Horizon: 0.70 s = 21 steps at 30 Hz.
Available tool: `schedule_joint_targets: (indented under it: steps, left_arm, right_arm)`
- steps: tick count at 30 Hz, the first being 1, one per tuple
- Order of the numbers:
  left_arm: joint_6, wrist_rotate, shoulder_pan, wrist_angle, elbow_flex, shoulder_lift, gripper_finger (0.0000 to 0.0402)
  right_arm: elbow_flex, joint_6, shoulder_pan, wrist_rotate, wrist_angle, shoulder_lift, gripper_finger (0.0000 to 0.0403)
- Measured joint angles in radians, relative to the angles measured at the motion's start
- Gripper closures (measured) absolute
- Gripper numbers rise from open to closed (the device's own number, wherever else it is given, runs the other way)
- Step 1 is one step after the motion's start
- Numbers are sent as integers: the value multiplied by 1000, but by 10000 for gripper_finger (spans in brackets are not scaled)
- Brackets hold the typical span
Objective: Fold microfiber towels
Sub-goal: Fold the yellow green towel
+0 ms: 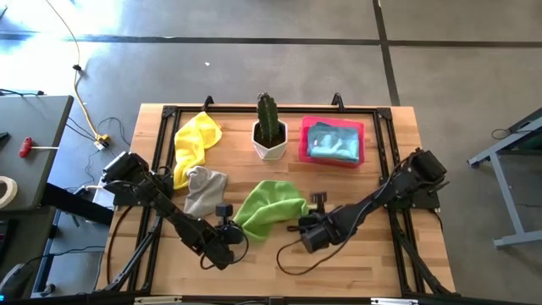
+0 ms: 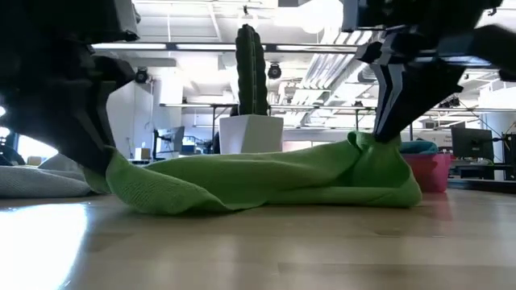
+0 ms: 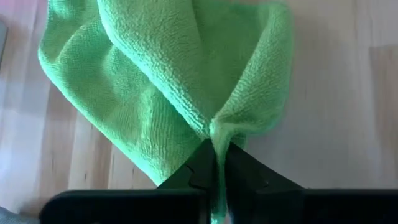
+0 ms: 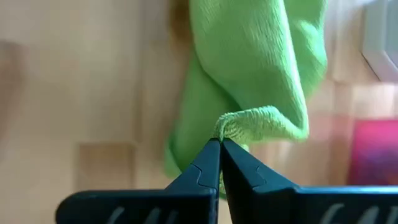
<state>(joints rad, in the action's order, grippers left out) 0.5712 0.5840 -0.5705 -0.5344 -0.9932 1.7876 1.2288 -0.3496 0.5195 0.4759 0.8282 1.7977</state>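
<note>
The lime green towel [image 1: 268, 207] lay crumpled near the middle of the wooden tabletop [image 1: 398, 254], toward its near edge, pinched at both ends. The left end effector [image 3: 219, 158] had its two fingers clamped tight on a bunched corner at the towel's left near end, the cloth fanning out beyond the tips. The right end effector [image 4: 219, 146] was likewise closed on a small fold at the towel's right end, with the fabric puckered just at the fingertips. From the low view the towel sagged in a long low heap between the two grips, resting on the wood.

To the left of it a grey towel [image 1: 204, 191] lay rumpled, touching a yellow towel [image 1: 195, 142] that stretched toward the far left corner. At the far side stood a cactus [image 1: 268, 119] in a white pot [image 1: 269, 148], and just right of it a pink tray [image 1: 331, 154] held a light blue towel [image 1: 331, 141].
</note>
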Motion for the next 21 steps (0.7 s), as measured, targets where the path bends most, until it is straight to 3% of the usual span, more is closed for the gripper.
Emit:
schedule_joint_targets:
  steps: [8,12,17,21]
  left_arm:
    - [-85,78,22,-23,-1,-6,297]
    - [-257,109,25,-21,-26,-6,266]
    - [-442,159,-16,-20,-86,-6,254]
    - [-479,178,-42,26,-112,-6,253]
  right_arm:
    - [-17,-54,20,1,-70,0,403]
    - [-17,-96,20,-10,-58,0,403]
    - [-17,-163,19,-14,-59,0,403]
    - [-17,-209,21,-12,-65,7,403]
